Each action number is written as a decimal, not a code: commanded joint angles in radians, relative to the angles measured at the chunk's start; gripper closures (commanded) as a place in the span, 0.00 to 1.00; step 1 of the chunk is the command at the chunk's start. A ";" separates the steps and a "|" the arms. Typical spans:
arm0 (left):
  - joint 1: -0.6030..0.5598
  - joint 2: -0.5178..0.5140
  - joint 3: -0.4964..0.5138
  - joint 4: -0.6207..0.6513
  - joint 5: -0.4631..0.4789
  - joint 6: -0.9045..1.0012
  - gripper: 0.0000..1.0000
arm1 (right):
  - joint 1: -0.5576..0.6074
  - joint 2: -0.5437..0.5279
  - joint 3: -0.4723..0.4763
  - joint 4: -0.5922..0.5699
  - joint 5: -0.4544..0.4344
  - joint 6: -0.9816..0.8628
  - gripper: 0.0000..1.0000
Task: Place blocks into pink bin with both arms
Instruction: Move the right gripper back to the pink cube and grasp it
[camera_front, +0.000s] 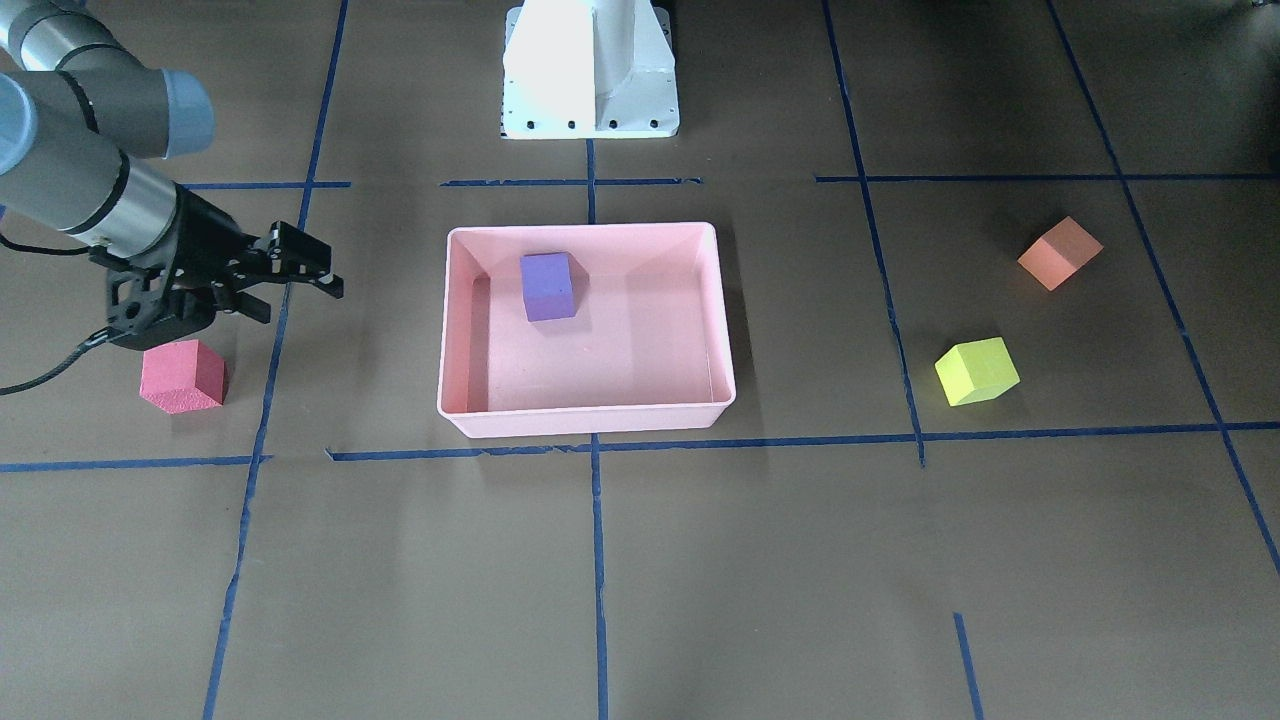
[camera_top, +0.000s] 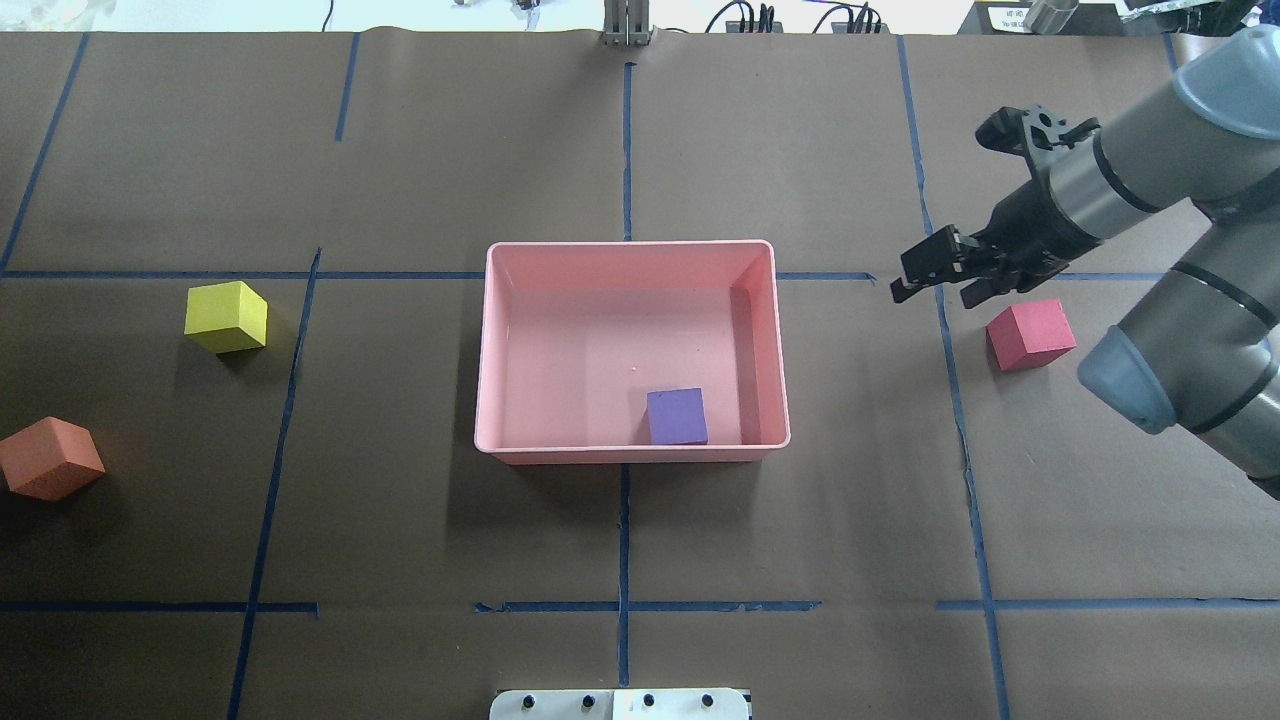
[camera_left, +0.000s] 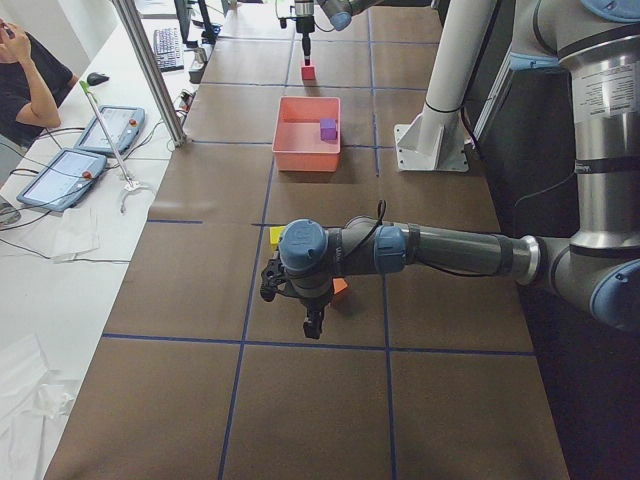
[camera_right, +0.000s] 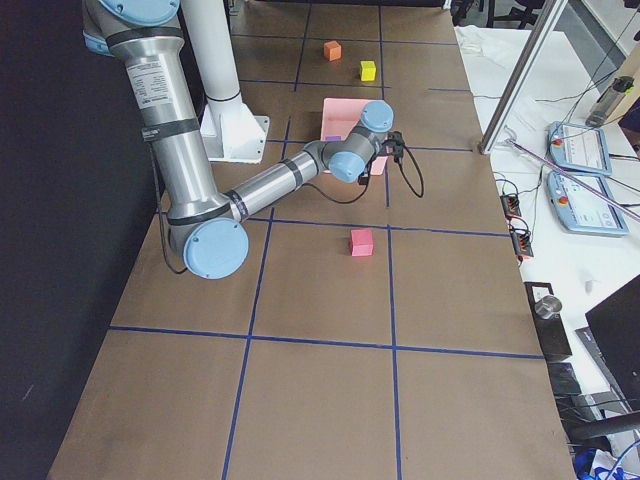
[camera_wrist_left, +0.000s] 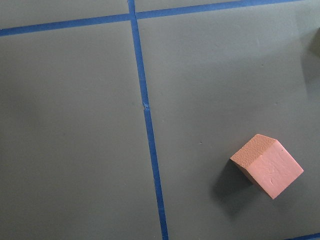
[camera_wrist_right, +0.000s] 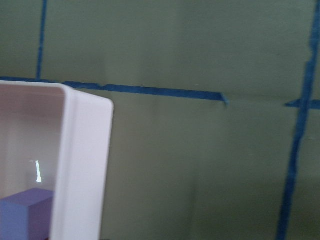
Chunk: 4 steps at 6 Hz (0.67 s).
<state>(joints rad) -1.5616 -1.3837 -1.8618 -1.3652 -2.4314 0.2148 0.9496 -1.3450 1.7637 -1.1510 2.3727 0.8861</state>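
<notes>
The pink bin (camera_front: 590, 418) sits mid-table and holds the purple block (camera_front: 548, 286), which lies against its wall nearest the robot (camera_top: 677, 417). The red block (camera_top: 1030, 335) lies on the table to the bin's right in the overhead view. My right gripper (camera_top: 932, 296) is open and empty, hovering between the bin and the red block. The yellow-green block (camera_top: 226, 317) and the orange block (camera_top: 48, 458) lie left of the bin. My left gripper (camera_left: 313, 328) shows only in the exterior left view, above the orange block (camera_wrist_left: 267, 165); I cannot tell whether it is open.
Blue tape lines cross the brown table. The white pedestal base (camera_front: 590, 70) stands behind the bin on the robot's side. The bin's corner (camera_wrist_right: 80, 165) fills the lower left of the right wrist view. An operator and tablets are beside the table in the exterior left view.
</notes>
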 joint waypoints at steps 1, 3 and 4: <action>0.000 0.002 -0.007 0.002 -0.005 0.000 0.00 | 0.005 -0.072 -0.033 0.005 -0.172 -0.110 0.00; 0.000 0.009 -0.019 0.002 -0.005 0.000 0.00 | -0.011 -0.072 -0.090 0.002 -0.179 -0.111 0.01; -0.002 0.009 -0.022 0.003 -0.005 -0.002 0.00 | -0.026 -0.075 -0.098 0.002 -0.188 -0.111 0.01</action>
<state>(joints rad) -1.5623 -1.3762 -1.8794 -1.3633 -2.4359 0.2144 0.9376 -1.4174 1.6797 -1.1482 2.1936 0.7755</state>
